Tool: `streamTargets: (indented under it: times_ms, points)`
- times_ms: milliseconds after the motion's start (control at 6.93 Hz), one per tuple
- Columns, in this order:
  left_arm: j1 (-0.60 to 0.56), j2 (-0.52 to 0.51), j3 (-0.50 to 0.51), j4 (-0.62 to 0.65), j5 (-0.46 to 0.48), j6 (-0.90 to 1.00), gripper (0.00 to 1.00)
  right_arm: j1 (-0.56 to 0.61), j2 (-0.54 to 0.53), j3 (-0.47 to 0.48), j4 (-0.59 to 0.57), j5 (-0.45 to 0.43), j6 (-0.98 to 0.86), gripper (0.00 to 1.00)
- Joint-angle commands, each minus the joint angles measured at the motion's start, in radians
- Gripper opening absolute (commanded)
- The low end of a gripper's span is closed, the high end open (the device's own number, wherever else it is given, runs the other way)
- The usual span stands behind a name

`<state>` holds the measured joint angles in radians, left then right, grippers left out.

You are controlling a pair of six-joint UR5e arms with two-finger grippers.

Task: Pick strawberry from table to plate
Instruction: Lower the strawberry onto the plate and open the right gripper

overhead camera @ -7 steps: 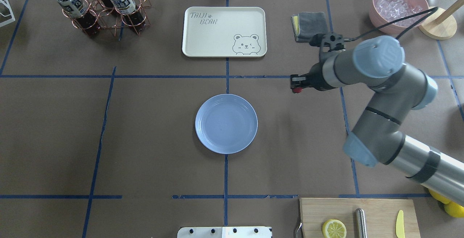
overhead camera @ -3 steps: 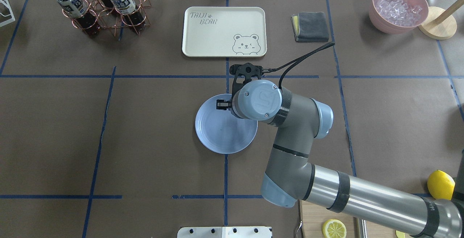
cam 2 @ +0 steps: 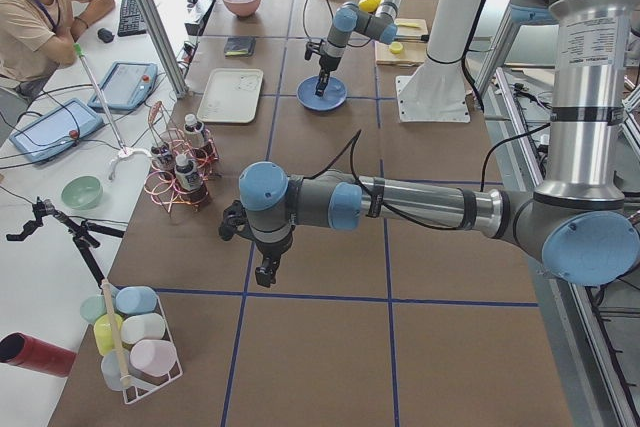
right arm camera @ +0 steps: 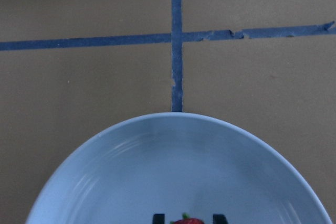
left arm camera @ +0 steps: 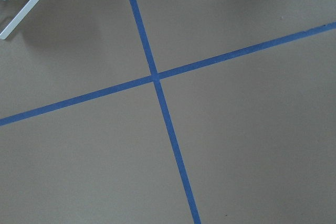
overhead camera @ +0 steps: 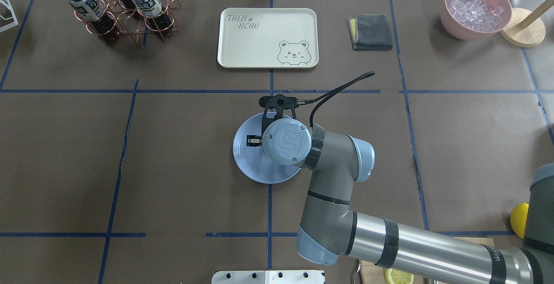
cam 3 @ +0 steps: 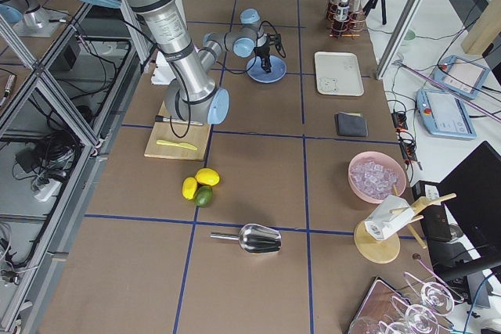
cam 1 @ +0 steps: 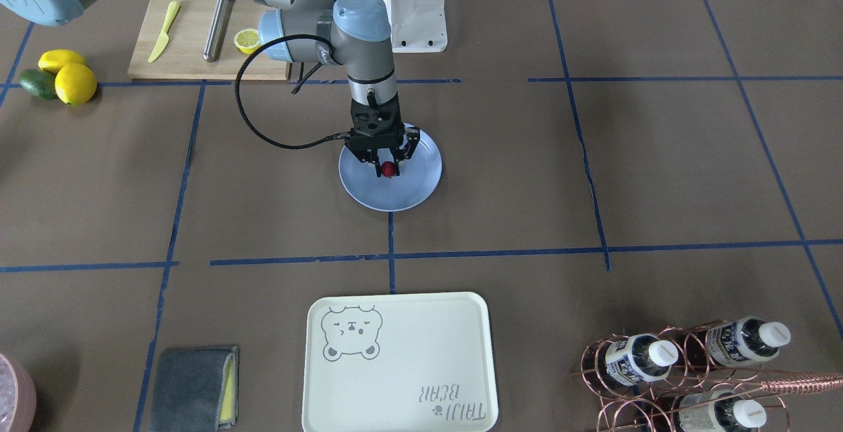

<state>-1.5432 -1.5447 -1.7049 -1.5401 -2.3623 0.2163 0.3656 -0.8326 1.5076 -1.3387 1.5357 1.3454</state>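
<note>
The light blue plate [overhead camera: 249,167] lies at the table's middle on the brown paper table [overhead camera: 173,154]. My right gripper [cam 1: 388,170] points straight down over it, shut on the small red strawberry [cam 1: 389,168], which hangs just above the plate's surface. In the right wrist view the strawberry [right arm camera: 187,221] shows at the bottom edge between the two black fingertips [right arm camera: 158,217], with the plate [right arm camera: 131,171] below. From overhead my wrist hides the berry. My left gripper [cam 2: 265,269] hangs over bare table far to the left; whether it is open or shut I cannot tell.
A cream bear tray [overhead camera: 267,37] lies behind the plate, with a grey cloth [overhead camera: 370,31] and a pink bowl of ice [overhead camera: 476,9] at back right. A bottle rack [overhead camera: 121,7] is at back left. Cutting board [cam 1: 197,43] and lemons [cam 1: 66,73] sit near my base.
My right arm has swung left from the right half of the table, carrying the strawberry, and now stands over the plate, a little nearer to me than 0.4 s ago.
</note>
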Motion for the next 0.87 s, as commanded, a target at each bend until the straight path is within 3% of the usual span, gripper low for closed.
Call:
streamTargets:
  times_ms: [0, 288, 577, 721]
  points:
    - [0.0, 0.0, -0.004, 0.0, 0.0, -0.002, 1.0, -0.013, 0.0, -0.001, -0.002, -0.002, 0.005, 0.0]
    - [0.0, 0.0, -0.004, 0.0, 0.0, -0.002, 1.0, -0.011, -0.003, -0.003, -0.002, -0.015, 0.0, 0.99]
    - [-0.002, 0.003, -0.002, 0.002, 0.002, 0.0, 1.0, 0.031, 0.0, 0.017, -0.003, -0.008, -0.012, 1.0]
    - [-0.002, 0.009, 0.008, 0.003, 0.002, 0.0, 1.0, 0.089, -0.011, 0.049, -0.089, 0.012, -0.037, 1.0]
